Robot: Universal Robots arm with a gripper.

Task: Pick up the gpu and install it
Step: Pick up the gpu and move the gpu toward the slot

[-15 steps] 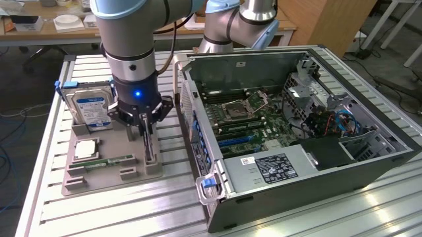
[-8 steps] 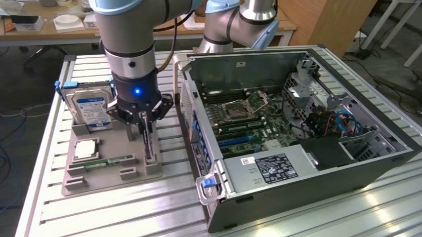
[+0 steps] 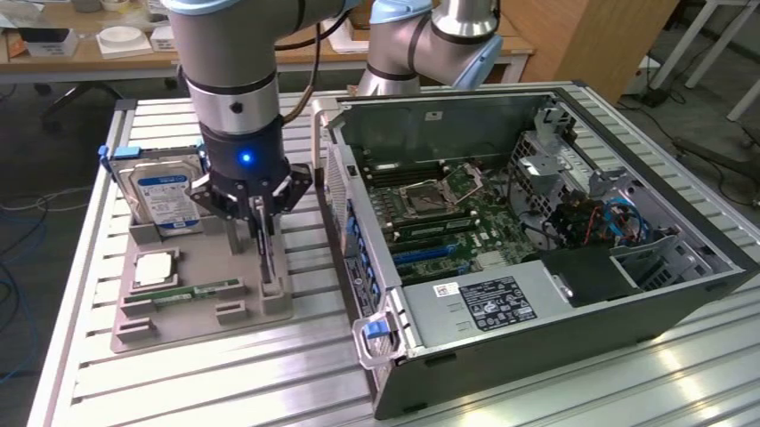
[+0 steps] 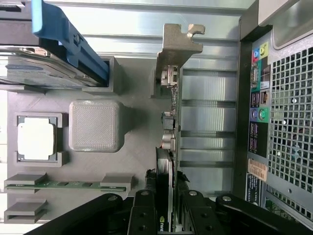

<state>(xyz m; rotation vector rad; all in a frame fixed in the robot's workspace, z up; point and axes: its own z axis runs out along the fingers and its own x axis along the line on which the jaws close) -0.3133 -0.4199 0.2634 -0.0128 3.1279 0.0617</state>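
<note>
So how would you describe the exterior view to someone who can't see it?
A robot arm's gripper is closed on a thin graphics card standing on edge in a gray tray on a metal table. A hard drive stands at the tray's far end, and an open computer case lies at the exterior view's right, its circuit board exposed.

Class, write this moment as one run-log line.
gripper: shut on gpu | gpu: upright in grey holder | case: open, beside holder
</note>
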